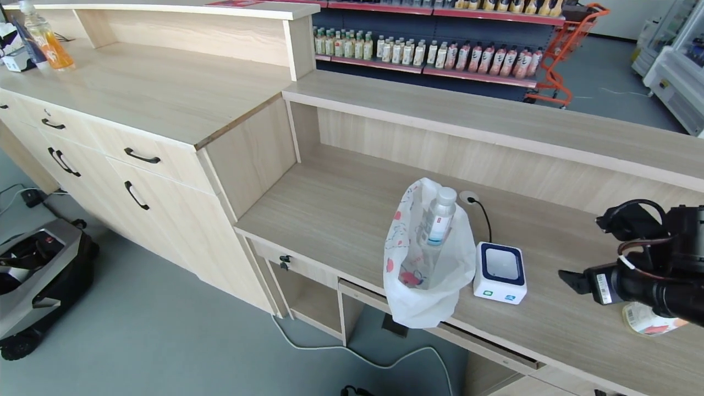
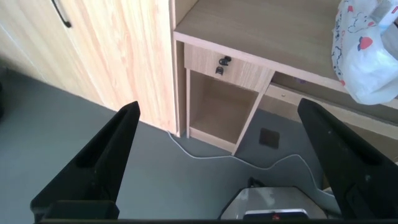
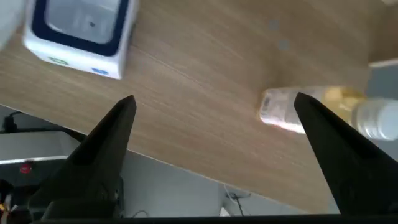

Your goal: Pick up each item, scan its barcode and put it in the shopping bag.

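Our right gripper [image 3: 214, 102] hangs empty with its fingers spread over the counter [image 1: 341, 214]. The yellow drink bottle [image 3: 311, 111] stands upright below one finger, near the barcode scanner [image 1: 499, 272], and our left gripper [image 2: 217, 106] is spread just as wide, out above the floor. A clear bottle [image 1: 440, 220] already stands in the shopping bag [image 1: 429, 302]. We judge that an off-centre pinch could topple the yellow drink bottle, and a nudge could tip the overhanging shopping bag.

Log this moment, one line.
shopping bag: clear bottle inside | drink bottle: standing on counter | right gripper: open, near it | left gripper: open, over floor
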